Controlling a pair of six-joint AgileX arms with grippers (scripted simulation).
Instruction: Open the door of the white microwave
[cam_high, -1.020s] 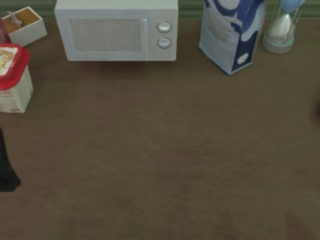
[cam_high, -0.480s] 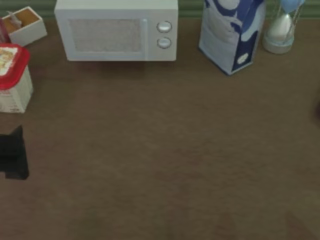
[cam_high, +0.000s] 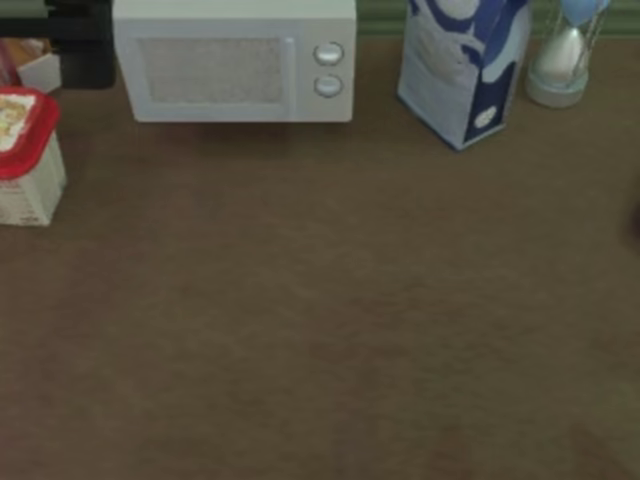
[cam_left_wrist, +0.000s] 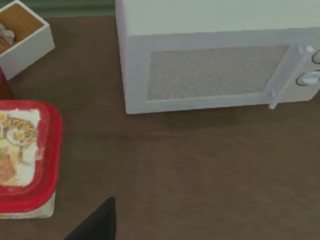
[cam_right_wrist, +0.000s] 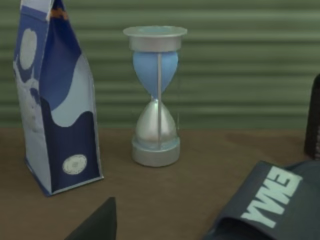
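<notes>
Since a moment ago, my left arm has swung from the desk's left edge up to the far-left corner; my left hand (cam_high: 85, 45) now sits dark just beside the left end of the white microwave (cam_high: 233, 60), over the small open box (cam_left_wrist: 22, 37).

- Microwave: at the back of the desk, left of centre. The door (cam_left_wrist: 215, 72) lies flush with the front, not yet open. A slim vertical handle (cam_left_wrist: 285, 75) runs down the door's edge next to the two knobs (cam_high: 328, 68).
- Left hand: only one dark finger tip (cam_left_wrist: 97, 222) shows in the left wrist view. Cannot tell whether it is spread or clenched; it grips nothing visible.
- Right hand: parked off the desk's right side; one finger tip (cam_right_wrist: 97, 222) shows in its wrist view, state unreadable. It faces the blue-and-white carton (cam_right_wrist: 55, 100) and the hourglass (cam_right_wrist: 156, 95).
- Red-lidded tub (cam_high: 25, 155): near the left edge, in front of the left hand.

Judgement: still the approach. The handle is on the door's far side from my left hand, so hinges are probably on the near side. To do well: cross the front, hook the handle, pull in an arc around the hinge, slowly, so the light box does not slide.
</notes>
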